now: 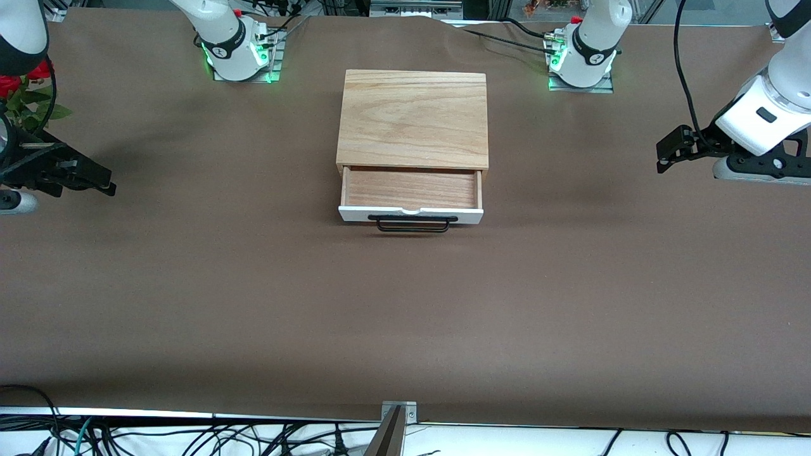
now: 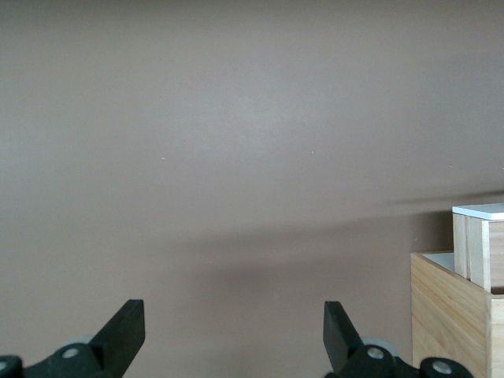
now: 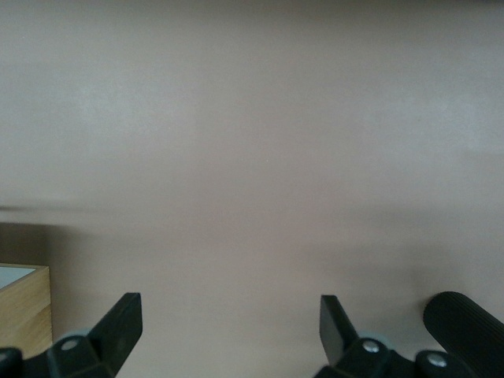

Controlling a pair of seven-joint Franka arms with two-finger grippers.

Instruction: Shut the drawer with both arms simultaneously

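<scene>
The drawer (image 1: 410, 197) stands pulled out of the oak box (image 1: 414, 119), its white front and black handle (image 1: 412, 224) on the edge nearer the front camera. Bare brown table (image 1: 405, 316) surrounds the box. The left gripper (image 1: 673, 151) hangs spread open over the table toward the left arm's end, well apart from the box. The right gripper (image 1: 95, 180), fingers parted too, hangs toward the right arm's end.

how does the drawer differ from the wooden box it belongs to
The drawer is a shallow open tray; the wooden box has a broad, flat closed top. The drawer has a white front panel with a black handle; the box is plain oak on its top and sides. The drawer sticks out nearer to the front camera than the box. Both show light wood grain.
</scene>
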